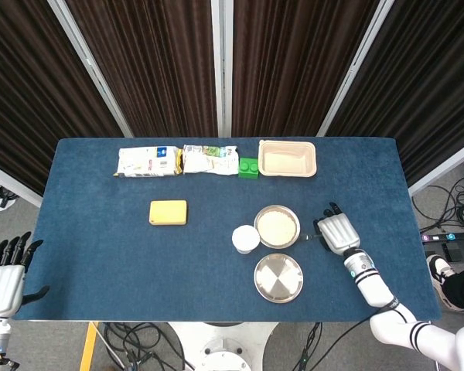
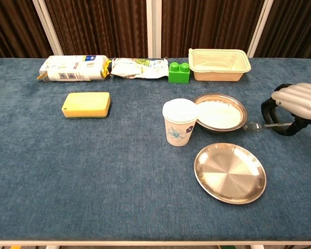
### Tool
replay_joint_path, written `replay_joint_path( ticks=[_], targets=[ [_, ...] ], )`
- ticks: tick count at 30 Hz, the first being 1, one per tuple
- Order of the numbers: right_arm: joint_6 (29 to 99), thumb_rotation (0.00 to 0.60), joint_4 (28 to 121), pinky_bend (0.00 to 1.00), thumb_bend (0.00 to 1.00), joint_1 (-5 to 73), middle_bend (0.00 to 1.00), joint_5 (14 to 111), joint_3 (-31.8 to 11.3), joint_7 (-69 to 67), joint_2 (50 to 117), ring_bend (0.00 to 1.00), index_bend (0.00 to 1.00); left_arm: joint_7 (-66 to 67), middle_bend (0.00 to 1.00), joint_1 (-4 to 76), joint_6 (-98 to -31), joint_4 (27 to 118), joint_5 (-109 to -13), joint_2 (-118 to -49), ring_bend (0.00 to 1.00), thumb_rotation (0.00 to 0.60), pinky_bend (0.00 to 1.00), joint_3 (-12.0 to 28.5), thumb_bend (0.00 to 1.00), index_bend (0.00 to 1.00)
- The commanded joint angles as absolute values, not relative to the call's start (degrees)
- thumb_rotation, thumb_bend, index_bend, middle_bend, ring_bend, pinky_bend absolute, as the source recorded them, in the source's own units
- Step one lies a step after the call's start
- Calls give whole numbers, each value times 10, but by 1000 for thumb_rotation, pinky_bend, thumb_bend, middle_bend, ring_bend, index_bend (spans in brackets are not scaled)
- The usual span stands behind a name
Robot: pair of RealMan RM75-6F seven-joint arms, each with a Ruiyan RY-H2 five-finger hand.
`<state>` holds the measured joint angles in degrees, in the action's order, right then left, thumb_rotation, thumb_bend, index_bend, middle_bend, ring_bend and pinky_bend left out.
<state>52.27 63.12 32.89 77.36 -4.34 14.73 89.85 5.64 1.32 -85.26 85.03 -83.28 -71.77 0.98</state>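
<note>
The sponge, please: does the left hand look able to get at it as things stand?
Probably yes. The left hand hangs open off the table's left edge, holding nothing, and the cloth between it and the sponge lies bare. Nothing stands around the sponge, though the arm's reach itself cannot be judged.

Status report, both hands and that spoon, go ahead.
Right hand grips spoon, bowl end beside metal bowl. Left hand open, off table edge. Nothing blocking.
</note>
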Motion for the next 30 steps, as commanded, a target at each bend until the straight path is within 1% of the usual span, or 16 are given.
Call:
replay_joint_path(
  ticks=[1, 5, 8, 11, 14, 18, 22, 30],
  targets=[
    [522, 600, 679, 117, 327, 337, 560, 774, -50, 168, 854, 248, 580, 55, 137, 14, -853, 850, -834, -717, 71, 600, 48, 10, 122, 216],
    [500, 600, 760, 118, 327, 358, 565, 764, -62, 206, 784, 249, 586, 55, 137, 14, -856, 851, -837, -716, 71, 600, 48, 11, 122, 216],
    [466, 600, 817, 118, 327, 384, 567, 742, -76, 241, 742, 250, 589, 56, 137, 14, -857, 853, -839, -715, 71, 600, 48, 12, 122, 216],
    [424, 600, 847, 118, 327, 419, 574, 712, -85, 286, 723, 254, 596, 56, 137, 14, -859, 854, -839, -714, 71, 600, 48, 12, 122, 216],
    [387, 600, 851, 118, 327, 456, 574, 674, -87, 337, 728, 254, 598, 55, 137, 13, -858, 855, -837, -712, 71, 600, 48, 12, 122, 216],
    [362, 600, 835, 118, 327, 502, 574, 624, -78, 408, 750, 254, 600, 52, 137, 11, -857, 853, -834, -711, 71, 600, 48, 11, 122, 216],
    [359, 600, 822, 118, 327, 541, 574, 575, -60, 477, 772, 254, 599, 47, 137, 10, -856, 850, -832, -712, 71, 600, 48, 11, 122, 216],
    [379, 600, 802, 118, 327, 600, 574, 484, -11, 589, 808, 255, 600, 36, 137, 9, -854, 840, -831, -718, 71, 600, 48, 10, 122, 216]
  ],
)
